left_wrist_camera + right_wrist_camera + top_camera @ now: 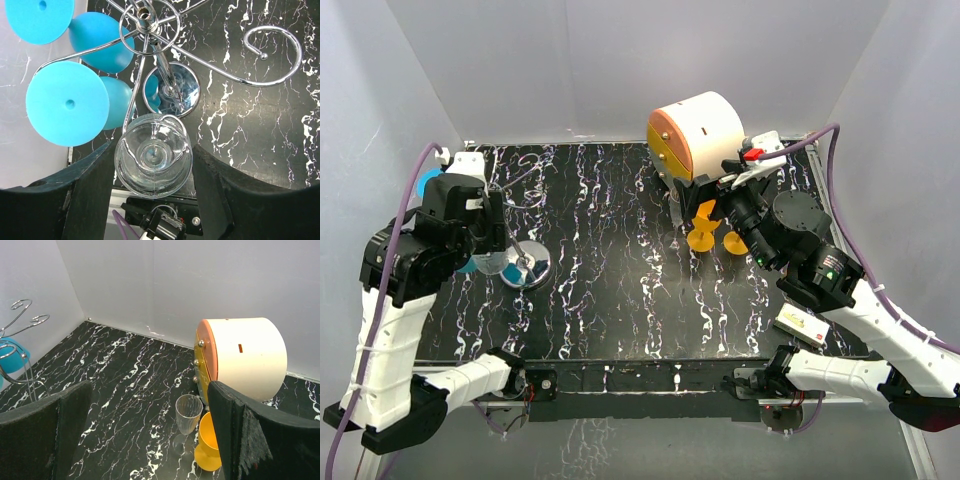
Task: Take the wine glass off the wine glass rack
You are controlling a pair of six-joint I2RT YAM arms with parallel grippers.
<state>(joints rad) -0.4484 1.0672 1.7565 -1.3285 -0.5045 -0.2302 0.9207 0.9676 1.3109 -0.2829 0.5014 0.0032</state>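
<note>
Hanging foot-up on the wire rack (161,57) at the counter's (620,300) 9 o'clock, clear wine glass (153,155) clamped between the left jaws, right jaws wide apart at 2 o'clock

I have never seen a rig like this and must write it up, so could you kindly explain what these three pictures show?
Two robot arms stand at a black marbled table, each with a two-finger gripper. One picture looks down from above; the others come from wrist cameras. The left gripper is shut on a clear wine glass at the chrome wine glass rack, where blue glasses hang. The right gripper is open and empty, facing a round white-and-orange cabinet with an orange glass and a second clear glass beside it.
</note>
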